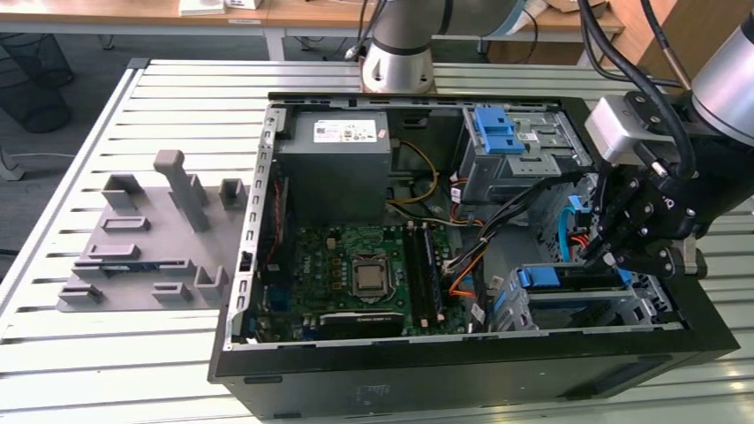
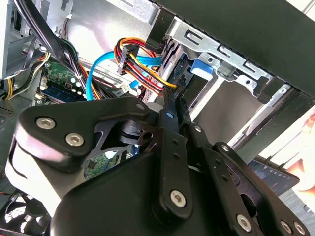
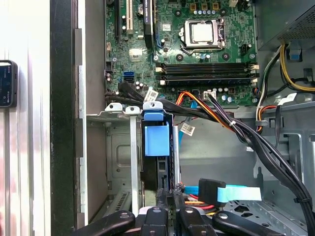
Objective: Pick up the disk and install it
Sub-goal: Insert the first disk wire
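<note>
The disk [image 3: 156,140] sits edge-on in the drive cage [image 3: 120,110] at the case's corner. Its blue carrier frame faces out and its dark body runs down into the bay. In the exterior view its blue frame [image 1: 554,278] shows in the cage [image 1: 589,305] on the exterior view's right. My gripper [image 1: 613,256] hangs just above that cage. In both wrist views the black fingers [image 3: 165,216] lie pressed together, shut, with nothing seen between them. The tips [image 2: 172,105] are right beside the disk's end; I cannot tell whether they touch it.
The open computer case [image 1: 471,371] lies on a slatted table [image 1: 177,79]. Inside it are the grey power supply [image 1: 342,146], the motherboard [image 1: 365,265], and a second cage with a blue latch [image 1: 501,132]. A cable bundle [image 3: 236,128] and a blue flat cable [image 3: 236,192] run close to the bay. A grey fixture [image 1: 147,238] stands on the exterior view's left.
</note>
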{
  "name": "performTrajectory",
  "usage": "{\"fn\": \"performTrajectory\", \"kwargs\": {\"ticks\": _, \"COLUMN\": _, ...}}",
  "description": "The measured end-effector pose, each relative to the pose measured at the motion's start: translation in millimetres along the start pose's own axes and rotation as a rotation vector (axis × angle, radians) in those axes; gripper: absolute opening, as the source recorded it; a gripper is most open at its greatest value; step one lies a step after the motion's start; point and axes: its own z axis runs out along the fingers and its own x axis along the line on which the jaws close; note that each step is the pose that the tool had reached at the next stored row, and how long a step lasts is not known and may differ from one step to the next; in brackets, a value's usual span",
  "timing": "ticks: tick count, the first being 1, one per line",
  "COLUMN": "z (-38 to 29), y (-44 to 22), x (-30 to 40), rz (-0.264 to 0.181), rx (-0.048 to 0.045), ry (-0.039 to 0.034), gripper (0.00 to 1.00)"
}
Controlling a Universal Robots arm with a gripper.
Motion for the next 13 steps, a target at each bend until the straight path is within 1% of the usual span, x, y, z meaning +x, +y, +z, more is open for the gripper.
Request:
{"fn": "performTrajectory", "kwargs": {"ticks": 7, "z": -0.6, "y": 0.0, "x": 0.1, "rz": 0.0, "rx": 0.0, "ry": 0.0001, "gripper": 0.16}}
{"fn": "performTrajectory", "kwargs": {"ticks": 11, "z": -1.2, "y": -0.1, "x": 0.0, "rz": -0.002, "rx": -0.0001, "ry": -0.002, "gripper": 0.16}}
{"fn": "performTrajectory", "kwargs": {"ticks": 13, "z": -1.2, "y": -0.1, "x": 0.1, "rz": -0.003, "rx": -0.0001, "ry": -0.0019, "gripper": 0.16}}
